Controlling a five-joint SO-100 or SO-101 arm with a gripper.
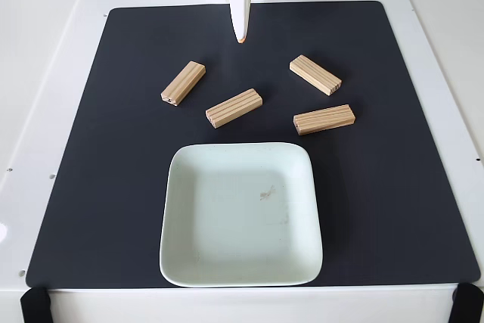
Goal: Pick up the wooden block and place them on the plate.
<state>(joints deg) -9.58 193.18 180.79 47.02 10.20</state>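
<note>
my tool (240,35) hangs at the far edge of the black mat (121,187), tip pointing down toward it, well apart from everything. its fingers look pressed together and hold nothing. 4 wooden blocks lie on the mat beyond the plate (175,262), which has nothing on it: left block (183,83), centre block (234,107), far right block (314,75), near right block (324,119). i judge the centre block the easiest start; i should spread the fingers, turn to span its short width, and come straight down. the white worktop (45,73) surrounds the mat.

white table (53,73) | black mat (408,187) | bright even light
</note>
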